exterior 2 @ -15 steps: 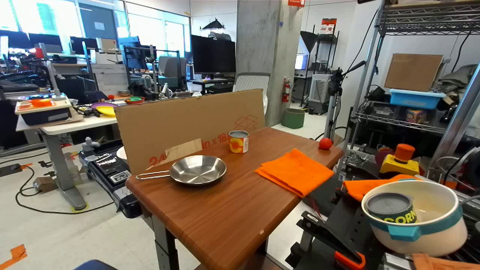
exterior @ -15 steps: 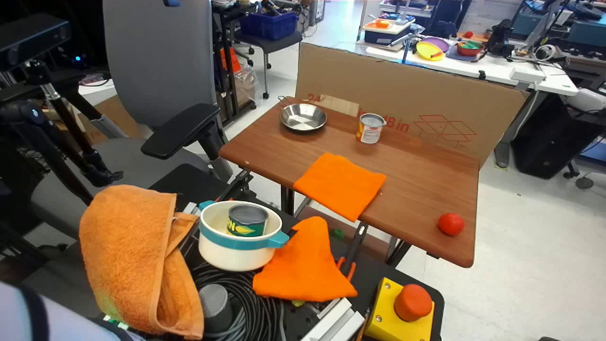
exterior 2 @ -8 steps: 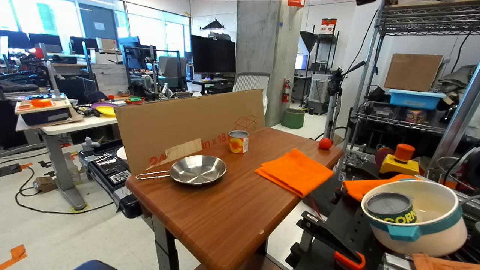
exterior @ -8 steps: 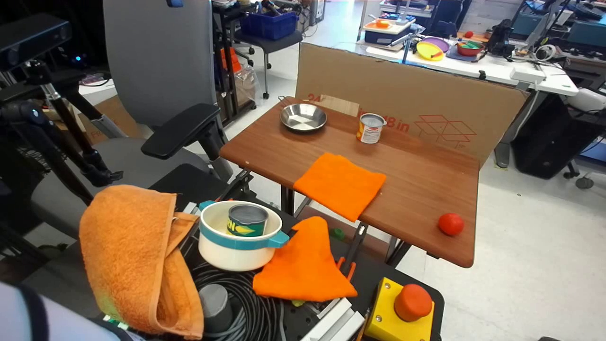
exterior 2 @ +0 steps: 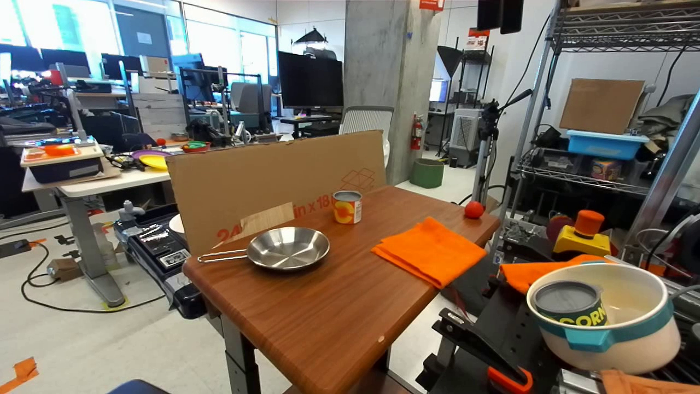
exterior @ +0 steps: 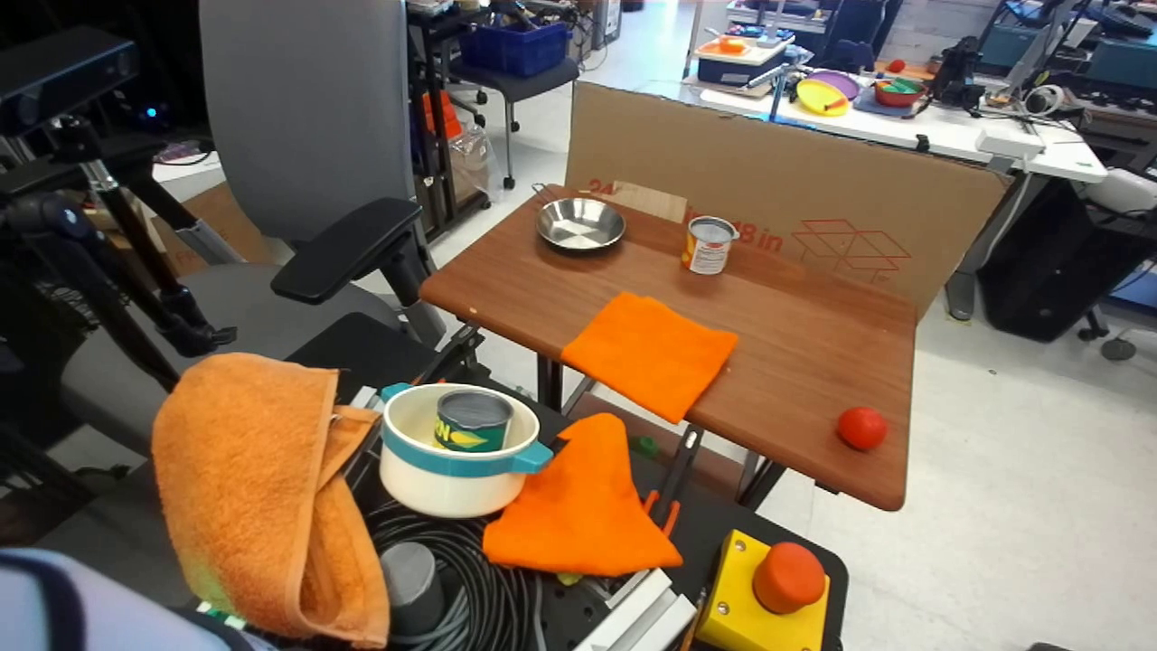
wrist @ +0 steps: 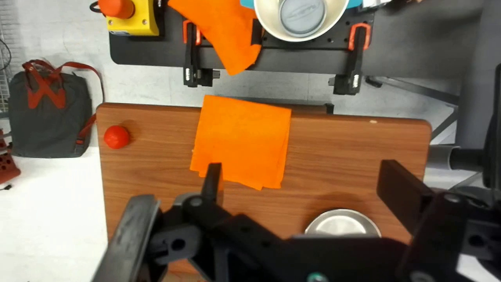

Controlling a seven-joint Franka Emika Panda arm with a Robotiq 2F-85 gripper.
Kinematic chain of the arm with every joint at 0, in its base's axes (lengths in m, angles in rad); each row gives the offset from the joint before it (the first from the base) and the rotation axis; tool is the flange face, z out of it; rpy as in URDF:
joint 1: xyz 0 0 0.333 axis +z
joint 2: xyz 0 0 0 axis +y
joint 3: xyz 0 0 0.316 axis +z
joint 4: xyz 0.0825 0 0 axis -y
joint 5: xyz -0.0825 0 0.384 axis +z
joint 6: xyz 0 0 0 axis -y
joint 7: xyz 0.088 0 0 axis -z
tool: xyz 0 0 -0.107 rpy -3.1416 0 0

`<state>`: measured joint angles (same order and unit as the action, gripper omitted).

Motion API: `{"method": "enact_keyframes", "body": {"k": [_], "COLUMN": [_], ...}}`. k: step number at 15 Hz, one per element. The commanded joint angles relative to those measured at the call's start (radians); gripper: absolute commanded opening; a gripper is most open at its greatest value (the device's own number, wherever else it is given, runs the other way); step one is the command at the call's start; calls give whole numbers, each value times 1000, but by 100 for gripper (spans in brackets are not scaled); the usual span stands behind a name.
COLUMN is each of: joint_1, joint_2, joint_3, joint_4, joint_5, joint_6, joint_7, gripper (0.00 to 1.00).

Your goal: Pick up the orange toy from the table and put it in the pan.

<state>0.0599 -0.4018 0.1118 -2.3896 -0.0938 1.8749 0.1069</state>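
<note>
Orange toy (exterior: 861,428), smooth and round, rests at the near right corner of a wood-grain table (exterior: 804,362) in an exterior view, shiny metal pan (exterior: 580,226) far left, folded cloth (exterior: 651,354) along the near edge; the gripper (wrist: 301,174) stands wide.

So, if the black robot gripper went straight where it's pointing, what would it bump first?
The gripper would probably meet the rectangular brown wooden table, perhaps the flat orange cloth; depth is unclear.

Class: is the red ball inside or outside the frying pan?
Outside: the red ball rests on the tabletop, apart from the frying pan.
</note>
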Motion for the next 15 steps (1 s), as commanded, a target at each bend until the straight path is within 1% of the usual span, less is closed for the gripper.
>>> {"method": "enact_keyframes", "body": {"k": [1, 6, 8, 9, 10, 11, 12, 15], "joint_1": [-78, -209, -246, -258, -268, -275, -282, -292], "joint_2": [-25, 67, 127, 154, 192, 223, 259, 368], "joint_3": [-116, -292, -348, -370, -391, -408, -422, -439], "joint_4": [-45, -14, 11, 21, 34, 43, 53, 89], "joint_5": [-40, -76, -76, -65, -53, -41, -24, 41], "joint_6": [109, 234, 283, 302, 321, 341, 360, 417], "joint_7": [-94, -236, -295, -316, -340, -361, -379, -418], "gripper": [100, 100, 100, 97, 90, 98, 100, 100]}}
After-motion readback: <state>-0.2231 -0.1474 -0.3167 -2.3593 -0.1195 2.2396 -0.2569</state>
